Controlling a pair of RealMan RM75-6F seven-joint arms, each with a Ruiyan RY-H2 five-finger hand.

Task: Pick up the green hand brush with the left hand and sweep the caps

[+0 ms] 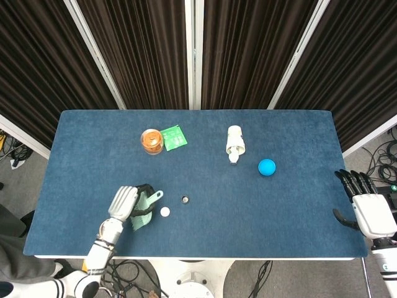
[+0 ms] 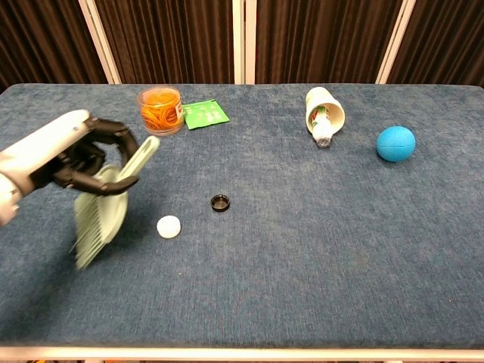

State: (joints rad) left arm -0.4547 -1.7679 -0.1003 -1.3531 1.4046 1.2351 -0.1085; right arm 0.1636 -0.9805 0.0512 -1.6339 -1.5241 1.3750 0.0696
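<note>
Brush [image 2: 102, 212] left of two caps [image 2: 169, 226]

No legible text anywhere. Green packet [image 2: 205, 114] on desk [image 2: 318, 249] carries white print, too small to read. Label on tipped white bottle [image 2: 323, 112] shows coloured marks only, unreadable in both views.

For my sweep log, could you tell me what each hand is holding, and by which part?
The left hand grips the green hand brush by its handle, bristles pointing down. The right hand holds nothing.

left hand [image 2: 72, 155] curled in a grip, right hand [image 1: 366, 202] spread beside the table edge
</note>
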